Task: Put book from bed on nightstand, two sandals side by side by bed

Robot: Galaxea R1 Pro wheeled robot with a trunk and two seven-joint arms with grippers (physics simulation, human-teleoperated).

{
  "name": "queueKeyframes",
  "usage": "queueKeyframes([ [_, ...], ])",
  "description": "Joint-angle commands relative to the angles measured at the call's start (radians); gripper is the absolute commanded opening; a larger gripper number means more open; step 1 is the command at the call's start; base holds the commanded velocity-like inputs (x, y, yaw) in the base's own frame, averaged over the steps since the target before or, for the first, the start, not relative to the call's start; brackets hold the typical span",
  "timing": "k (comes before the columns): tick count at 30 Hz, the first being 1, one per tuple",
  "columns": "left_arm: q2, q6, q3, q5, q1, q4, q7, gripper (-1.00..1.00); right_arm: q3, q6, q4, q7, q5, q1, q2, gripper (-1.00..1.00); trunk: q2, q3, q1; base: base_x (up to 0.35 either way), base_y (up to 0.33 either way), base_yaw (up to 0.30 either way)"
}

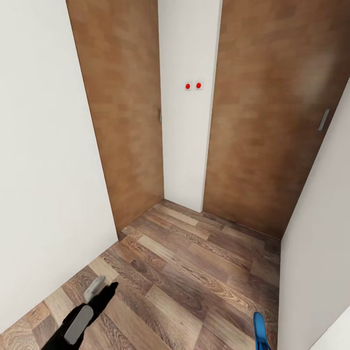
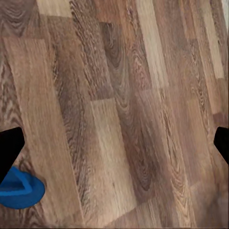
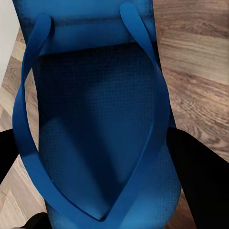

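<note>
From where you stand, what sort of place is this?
Probably a corner inside a home: two plain brown wooden doors meet white walls over a wood-plank floor. A blue sandal fits that.

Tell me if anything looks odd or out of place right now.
Nothing is spilled or damaged. A blue sandal sits between the right gripper's fingers, off the wood floor, facing two closed brown doors. The left gripper is open.
</note>
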Motion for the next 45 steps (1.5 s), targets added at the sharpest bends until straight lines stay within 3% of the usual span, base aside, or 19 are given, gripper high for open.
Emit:
queueKeyframes([
  [1, 0.001, 0.009, 0.001, 0.07, -0.004, -0.004, 0.022, 1.0, -0.005, 0.003, 0.0, 0.005, 0.001, -0.001, 0.0, -1.0, 0.0, -0.001, 0.0, 0.0, 0.0, 0.0],
  [3, 0.002, 0.014, 0.001, 0.174, -0.009, -0.007, 0.043, 1.0, -0.005, 0.003, 0.0, 0.005, 0.001, -0.001, 0.0, -1.0, 0.0, -0.001, 0.0, 0.0, 0.0, 0.0],
  [4, 0.003, 0.015, 0.002, 0.2, -0.01, -0.007, 0.047, 1.0, -0.005, 0.003, 0.0, 0.005, 0.001, -0.001, 0.0, -1.0, 0.0, -0.001, 0.0, 0.0, 0.0, 0.0],
  [7, 0.003, 0.013, 0.006, 0.249, -0.011, -0.005, 0.079, 1.0, -0.005, 0.003, 0.0, 0.005, 0.001, -0.001, 0.0, -1.0, 0.0, -0.001, 0.0, 0.0, 0.0, 0.0],
  [9, 0.002, 0.012, 0.018, 0.255, -0.011, -0.004, 0.104, 1.0, -0.005, 0.003, 0.0, 0.005, 0.001, -0.001, 0.0, -1.0, 0.0, -0.001, 0.0, 0.0, 0.0, 0.0],
  [11, 0.002, 0.009, 0.099, 0.265, -0.011, -0.003, 0.147, 1.0, -0.006, 0.003, 0.0, 0.006, -0.002, -0.001, 0.0, -1.0, 0.0, -0.001, 0.0, 0.0, 0.0, 0.0],
  [12, 0.003, 0.007, 0.169, 0.267, -0.011, -0.002, 0.166, 1.0, -0.006, 0.003, 0.0, 0.007, -0.003, -0.001, 0.0, -1.0, 0.0, -0.001, 0.0, 0.0, 0.0, 0.0],
  [14, 0.012, 0.005, 0.26, 0.267, -0.011, -0.002, 0.179, 1.0, -0.006, 0.003, 0.0, 0.007, -0.004, -0.001, 0.0, -1.0, 0.0, -0.001, 0.0, 0.0, 0.0, 0.0],
  [18, 0.02, 0.003, 0.333, 0.266, -0.011, -0.001, 0.184, 1.0, -0.006, 0.003, 0.0, 0.007, -0.005, -0.001, 0.0, -1.0, 0.0, -0.001, 0.0, 0.0, 0.0, 0.0],
  [30, 0.023, -0.01, 0.354, 0.266, -0.01, 0.0, 0.186, 1.0, -0.006, 0.003, 0.0, 0.015, -0.005, -0.001, -0.001, -1.0, 0.0, -0.001, 0.0, 0.0, 0.0, 0.0],
  [38, -0.011, -0.011, 0.35, 0.265, -0.01, 0.0, 0.18, 1.0, -0.006, 0.003, 0.0, 0.013, -0.005, -0.001, -0.001, -1.0, 0.0, -0.001, 0.0, 0.0, 0.0, 0.0],
  [45, -0.017, -0.011, 0.348, 0.265, -0.01, -0.001, 0.178, 1.0, -0.006, 0.003, 0.0, 0.012, -0.004, -0.001, -0.002, -1.0, 0.0, -0.001, 0.0, 0.0, 0.0, 0.0],
])
